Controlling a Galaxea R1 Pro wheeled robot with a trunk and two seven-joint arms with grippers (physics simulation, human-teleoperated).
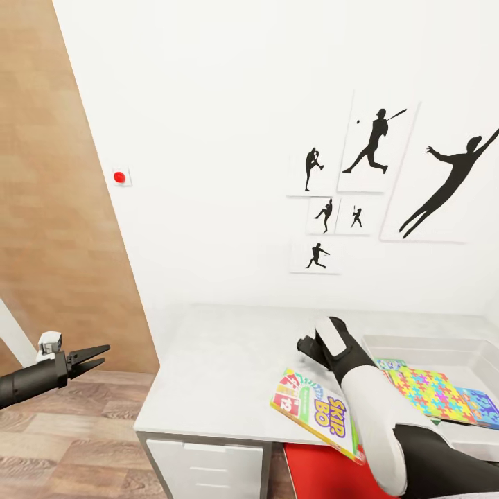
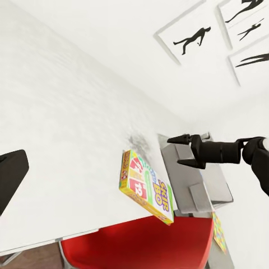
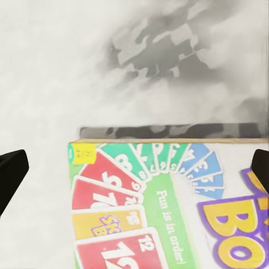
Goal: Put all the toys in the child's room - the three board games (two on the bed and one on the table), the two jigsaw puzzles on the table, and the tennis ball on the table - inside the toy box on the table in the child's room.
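Right claw spread above Skip-Bo box — long axis diagonal, overhanging table edge.

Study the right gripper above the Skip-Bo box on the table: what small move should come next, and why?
Probably lower the right gripper onto the Skip-Bo box and close. Its fingers stand open above the box, which lies on the table overhanging the front edge, outside the toy box. A jigsaw puzzle is already in the toy box. The left gripper hangs off to the side over the floor.
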